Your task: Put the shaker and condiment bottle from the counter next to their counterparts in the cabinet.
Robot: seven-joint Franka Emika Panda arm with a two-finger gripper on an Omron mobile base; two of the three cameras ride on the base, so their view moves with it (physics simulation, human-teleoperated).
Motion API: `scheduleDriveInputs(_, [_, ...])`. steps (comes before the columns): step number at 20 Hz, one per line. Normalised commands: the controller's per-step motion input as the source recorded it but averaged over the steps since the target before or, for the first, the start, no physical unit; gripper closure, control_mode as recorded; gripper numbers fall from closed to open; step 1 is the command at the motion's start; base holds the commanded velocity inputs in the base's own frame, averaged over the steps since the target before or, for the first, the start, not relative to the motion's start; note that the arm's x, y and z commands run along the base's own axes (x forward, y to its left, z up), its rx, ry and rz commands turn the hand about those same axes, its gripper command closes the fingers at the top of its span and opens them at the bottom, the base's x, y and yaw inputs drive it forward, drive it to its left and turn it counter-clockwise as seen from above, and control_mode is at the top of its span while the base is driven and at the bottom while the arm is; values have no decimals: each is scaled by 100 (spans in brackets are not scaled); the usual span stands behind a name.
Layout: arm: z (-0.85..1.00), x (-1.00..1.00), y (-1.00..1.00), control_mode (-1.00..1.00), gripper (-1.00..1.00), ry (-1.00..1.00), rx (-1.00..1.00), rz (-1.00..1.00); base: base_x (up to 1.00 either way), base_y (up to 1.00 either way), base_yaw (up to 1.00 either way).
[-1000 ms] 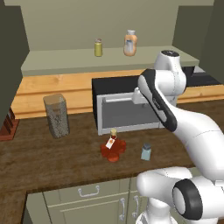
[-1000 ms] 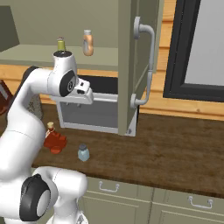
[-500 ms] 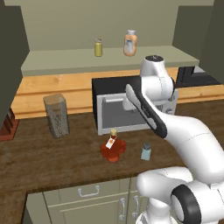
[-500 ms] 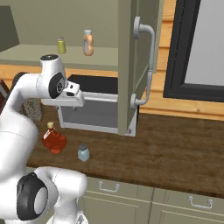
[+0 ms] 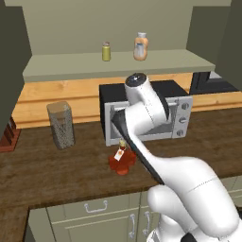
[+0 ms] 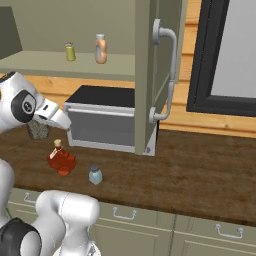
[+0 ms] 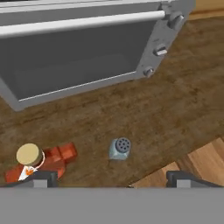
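The pale blue shaker [image 7: 119,148] stands on the dark wood counter [image 7: 175,96], just ahead of my gripper [image 7: 111,180]. The gripper is open wide with nothing between its fingers. The dark red condiment bottle [image 7: 37,161] with its tan cap sits by the left fingertip [image 7: 42,177]. From the right base view, the shaker [image 6: 95,174] and condiment bottle [image 6: 61,159] stand side by side below my hand [image 6: 52,114]. The counterparts, a yellow-green shaker [image 5: 106,51] and an orange and white bottle [image 5: 140,46], stand on the cabinet shelf [image 5: 71,71]. My arm hides the blue shaker in the left base view.
A grey microwave [image 5: 179,116] stands on the counter behind the bottle [image 5: 122,160]. A tall speckled glass jar [image 5: 61,125] is to its left. The open cabinet door [image 6: 152,75] with a metal handle hangs over the microwave's right side. Drawers [image 6: 150,225] run below the counter edge.
The arm has swung left and down from in front of the microwave to above the bottle and shaker. The gripper has gone from nearly shut to wide open.
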Motion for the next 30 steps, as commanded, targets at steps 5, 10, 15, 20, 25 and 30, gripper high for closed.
scheduleDriveInputs(5, [0, -9, 22, -100, -100, -22, -9, -50, 0, 0, 0])
scheduleDriveInputs(10, [0, -2, 7, -100, -100, -5, -2, -24, 0, 0, 0])
scheduleDriveInputs(15, [-6, 8, 7, -100, -100, -4, -4, -10, 0, 0, 0])
scheduleDriveInputs(20, [-11, 1, 56, -100, -100, -15, -17, -17, 0, 0, 0])
scheduleDriveInputs(25, [-46, 12, 9, -100, -100, -18, -4, -12, 0, 0, 0])
scheduleDriveInputs(30, [-47, -4, 1, -100, -100, -26, -1, -1, 0, 0, 0])
